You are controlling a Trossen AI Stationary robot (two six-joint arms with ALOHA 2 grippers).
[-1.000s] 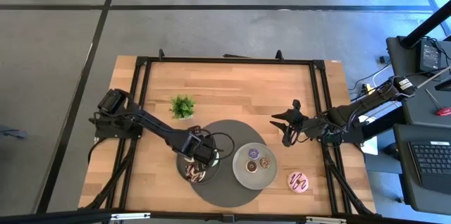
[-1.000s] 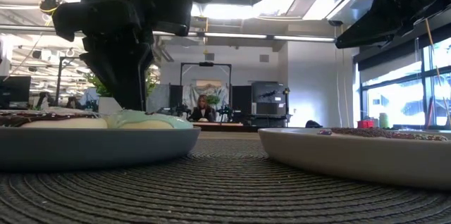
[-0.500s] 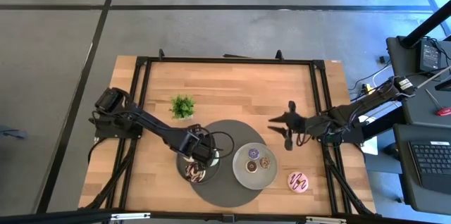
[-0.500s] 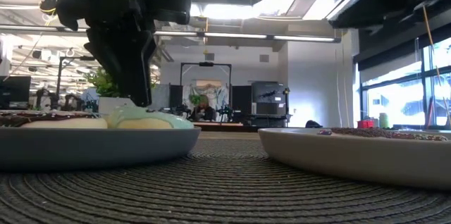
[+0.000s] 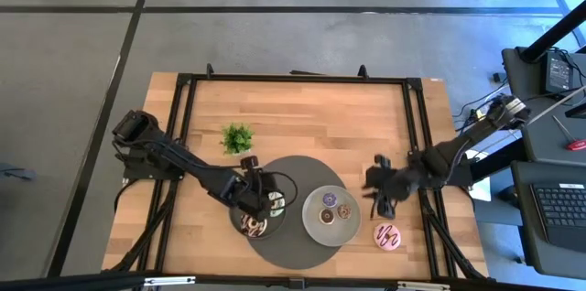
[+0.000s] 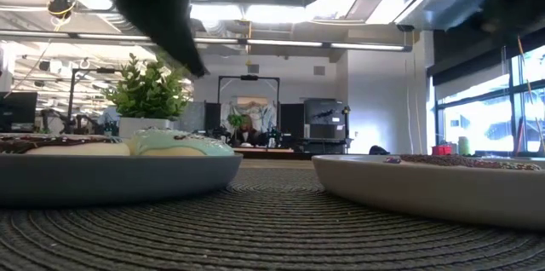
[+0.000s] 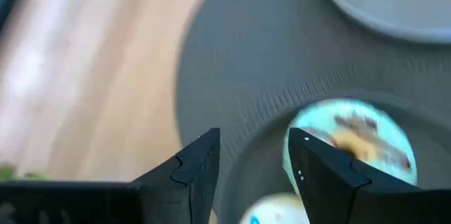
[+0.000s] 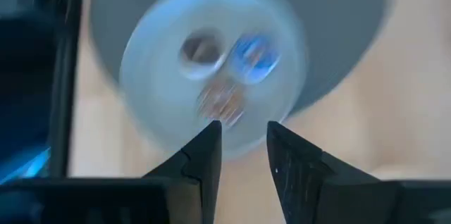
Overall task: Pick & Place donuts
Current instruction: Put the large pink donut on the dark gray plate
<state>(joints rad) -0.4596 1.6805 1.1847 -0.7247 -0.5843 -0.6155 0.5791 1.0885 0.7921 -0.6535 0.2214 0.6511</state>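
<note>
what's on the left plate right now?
On the left plate: a pale green donut, a white one and a chocolate one. From above, the left gripper covers part of the plate, so more can't be ruled out.

An overhead camera looks straight down on the whole table (image 5: pixel 302 108). A second sits at mat level, facing the room beyond. Each wrist camera peers close past its own fingers. All but the right wrist camera share the two grey plates (image 5: pixel 322 227).
</note>
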